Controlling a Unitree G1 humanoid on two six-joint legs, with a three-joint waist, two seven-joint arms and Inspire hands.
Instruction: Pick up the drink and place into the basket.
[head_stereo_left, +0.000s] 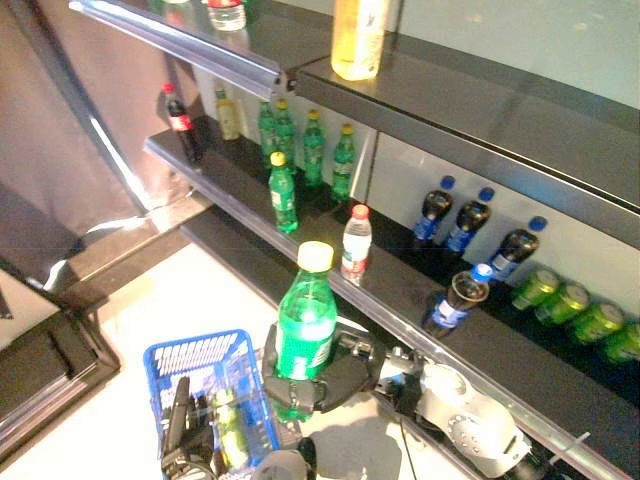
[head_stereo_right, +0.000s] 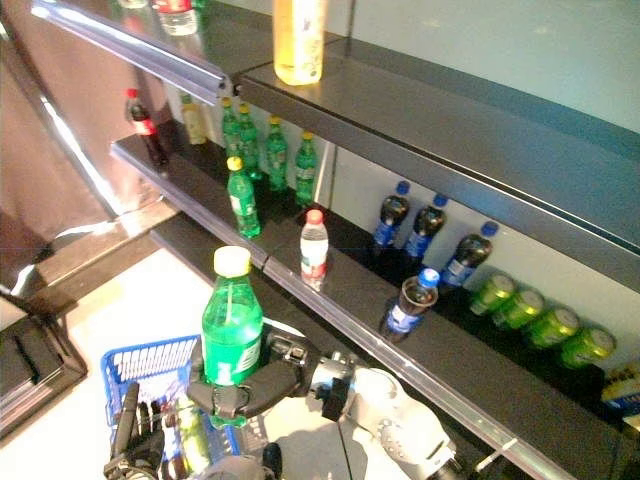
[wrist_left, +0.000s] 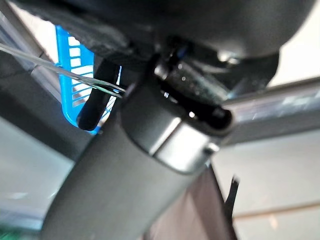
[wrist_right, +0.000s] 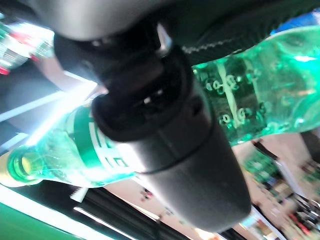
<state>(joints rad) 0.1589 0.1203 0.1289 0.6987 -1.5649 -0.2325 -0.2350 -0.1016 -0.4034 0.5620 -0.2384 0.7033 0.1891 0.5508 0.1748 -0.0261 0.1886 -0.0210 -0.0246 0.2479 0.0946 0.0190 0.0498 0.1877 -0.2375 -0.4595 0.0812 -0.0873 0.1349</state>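
My right hand (head_stereo_left: 335, 378) is shut on a green bottle (head_stereo_left: 304, 325) with a pale yellow cap. It holds the bottle upright just right of and above the blue basket (head_stereo_left: 195, 362). The bottle also shows in the right eye view (head_stereo_right: 231, 330) and in the right wrist view (wrist_right: 260, 100), where my fingers (wrist_right: 165, 140) wrap round it. My left hand (head_stereo_left: 185, 440) is shut on the basket's wire handles at the lower left and holds the basket up. A drink lies inside the basket (head_stereo_left: 232, 425). The basket's blue wall shows in the left wrist view (wrist_left: 75, 85).
A dark shelf (head_stereo_left: 420, 290) runs from upper left to lower right. On it stand green bottles (head_stereo_left: 300, 150), a cola bottle (head_stereo_left: 181, 122), a small red-capped bottle (head_stereo_left: 355, 240), dark blue-capped bottles (head_stereo_left: 460, 225) and green cans (head_stereo_left: 575, 305). A yellow drink (head_stereo_left: 358, 38) stands on the upper shelf.
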